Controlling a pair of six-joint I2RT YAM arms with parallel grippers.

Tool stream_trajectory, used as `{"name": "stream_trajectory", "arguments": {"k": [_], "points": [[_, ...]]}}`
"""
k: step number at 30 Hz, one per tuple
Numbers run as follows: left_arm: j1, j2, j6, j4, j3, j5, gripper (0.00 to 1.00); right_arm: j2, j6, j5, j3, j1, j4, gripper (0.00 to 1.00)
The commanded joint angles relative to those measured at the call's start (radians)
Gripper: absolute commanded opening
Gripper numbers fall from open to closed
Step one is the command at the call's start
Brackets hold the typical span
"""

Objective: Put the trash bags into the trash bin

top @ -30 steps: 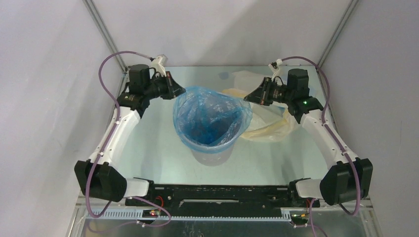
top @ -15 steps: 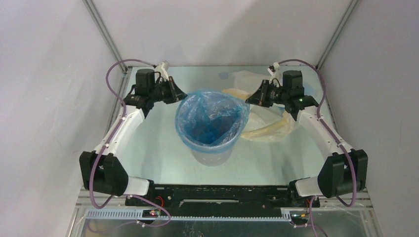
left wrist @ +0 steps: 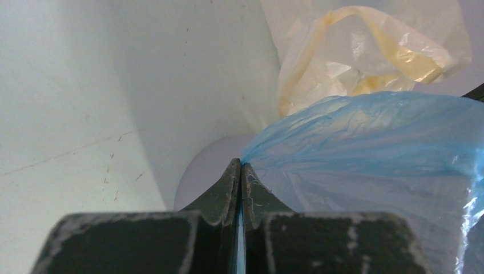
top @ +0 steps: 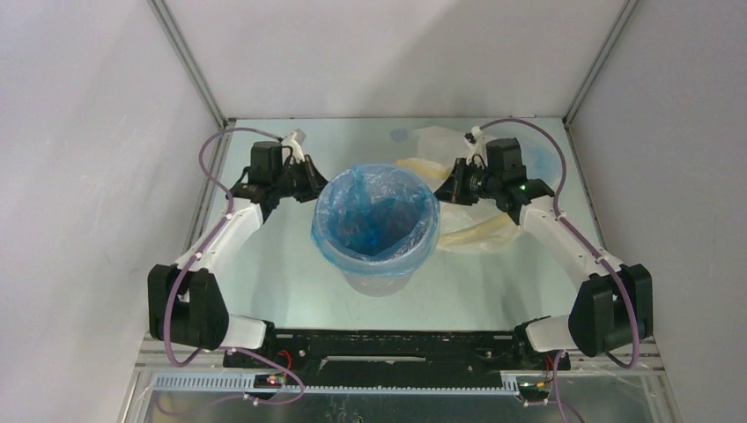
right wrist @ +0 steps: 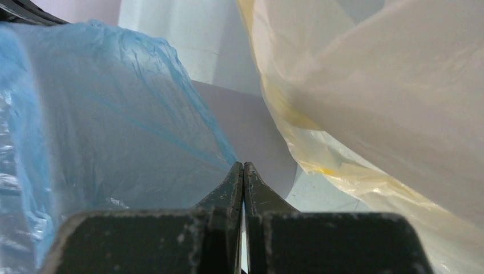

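Left gripper [top: 311, 182] and right gripper [top: 450, 189] are closed on opposite edges of the bright blue crinkly film bag [top: 374, 211], so that it is spread over the light grey round plastic bin [top: 379, 280].

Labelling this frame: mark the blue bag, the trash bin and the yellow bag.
blue bag [top: 374, 216], top external view, film lining the inside
trash bin [top: 377, 280], top external view, bare grey outer wall
yellow bag [left wrist: 365, 54], left wrist view, crumpled middle
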Motion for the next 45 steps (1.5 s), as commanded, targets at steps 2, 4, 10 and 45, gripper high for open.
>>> {"name": "stream_trajectory", "arguments": {"k": [2, 4, 10, 45], "points": [[0.006, -0.062, -0.030, 0.089, -0.032, -0.008, 0.06, -0.027, -0.016, 0.076, -0.043, 0.033, 0.024, 0.00], [0.006, -0.073, -0.036, 0.101, -0.039, -0.015, 0.07, -0.031, -0.019, 0.104, -0.052, 0.043, 0.020, 0.00], [0.006, -0.122, -0.056, 0.106, -0.053, -0.056, 0.19, -0.084, -0.031, 0.131, -0.056, 0.041, 0.010, 0.00], [0.035, -0.720, -0.034, -0.261, -0.292, -0.101, 0.64, 0.105, -0.320, 0.569, 0.492, 0.691, -0.422, 0.00]]}}
